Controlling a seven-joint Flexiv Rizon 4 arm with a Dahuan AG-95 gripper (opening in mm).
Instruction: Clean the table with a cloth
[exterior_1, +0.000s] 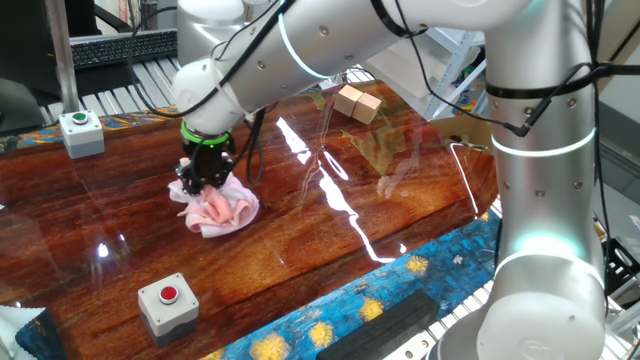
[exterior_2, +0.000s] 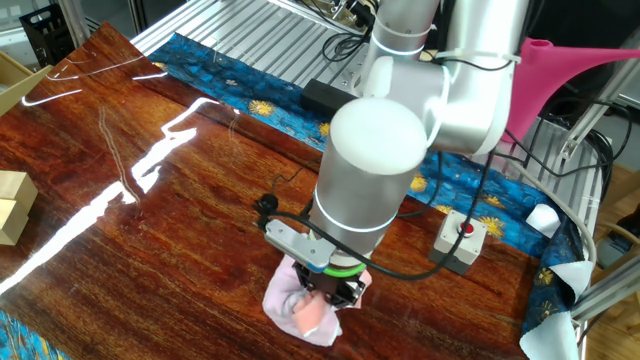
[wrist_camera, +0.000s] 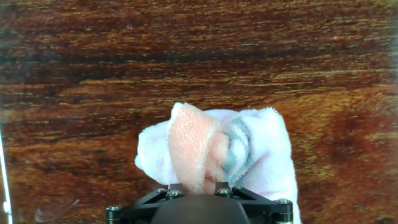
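Directly beneath the downward-pointing black two-finger tool (exterior_1: 205, 178), the crumpled pale pink and white cloth (exterior_1: 218, 207) lies pressed on the glossy reddish-brown wooden desk (exterior_1: 120, 230), nearer its blue-and-yellow patterned edge. Narrowly parted jaws pinch a fold; bare desk spreads all around.
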